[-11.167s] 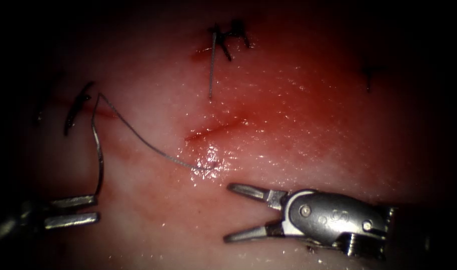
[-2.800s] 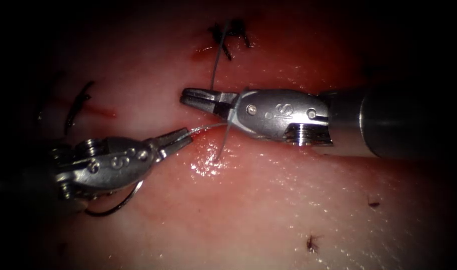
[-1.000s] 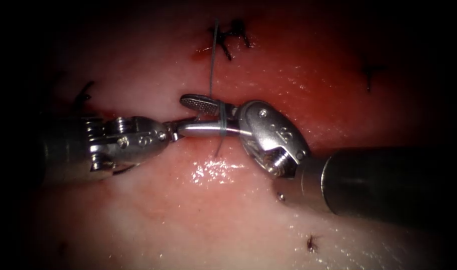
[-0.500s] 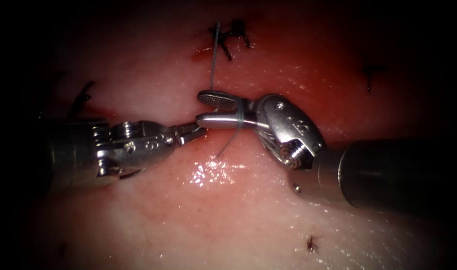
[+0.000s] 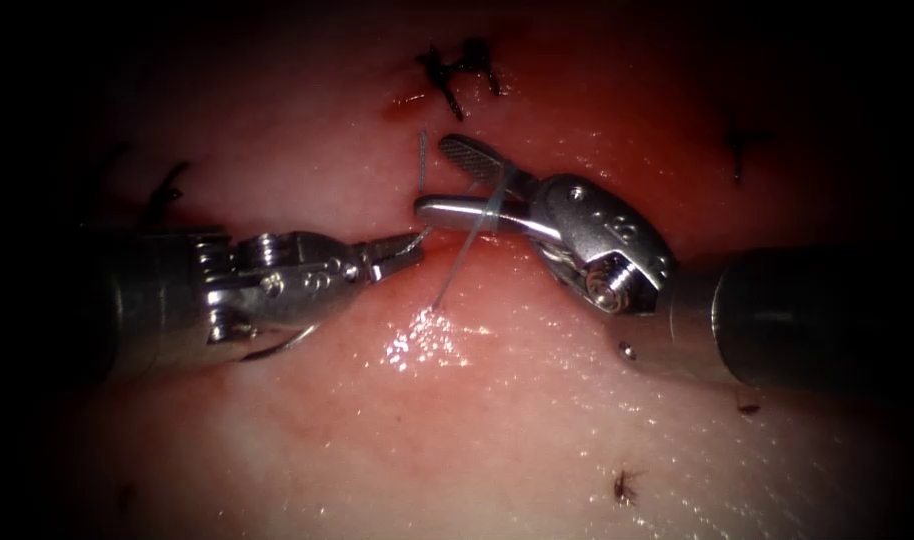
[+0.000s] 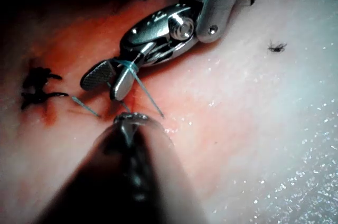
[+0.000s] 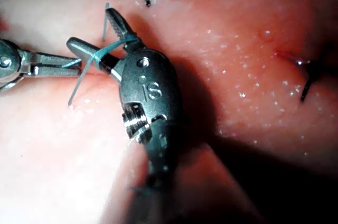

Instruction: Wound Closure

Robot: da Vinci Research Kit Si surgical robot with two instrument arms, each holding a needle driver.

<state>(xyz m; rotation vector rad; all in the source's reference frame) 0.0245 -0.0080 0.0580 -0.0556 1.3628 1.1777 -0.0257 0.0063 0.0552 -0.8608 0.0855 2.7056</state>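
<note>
Thread (image 5: 460,262) is what I have in my left tool (image 5: 395,250), whose jaws are clamped together on the strand at their tips. From there the strand runs across to my right tool (image 5: 447,180) and wraps over its lower jaw; that tool's jaws stand apart and grip nothing, with the ridged face of the upper jaw turned up. The right wrist view shows the same wrap of thread (image 7: 94,55) crossing the parted jaws of the right tool (image 7: 91,29), and the left tool (image 7: 63,64) pinching the strand just beside them. In the left wrist view the right tool (image 6: 103,84) carries the thread (image 6: 145,91) over one jaw.

One leg of the thread drops from the wrap to the tissue (image 5: 497,420) and enters it beside a wet glint, just below the tools. A short free end stands up near the upper jaw. The needle (image 5: 277,348) shows as a thin curve under the left tool's wrist, out of the tissue, left of the cut; I cannot tell what holds it. Dark knotted stitches (image 5: 462,70) sit above the tools, and red fluid (image 5: 577,130) stains the tissue around them.
</note>
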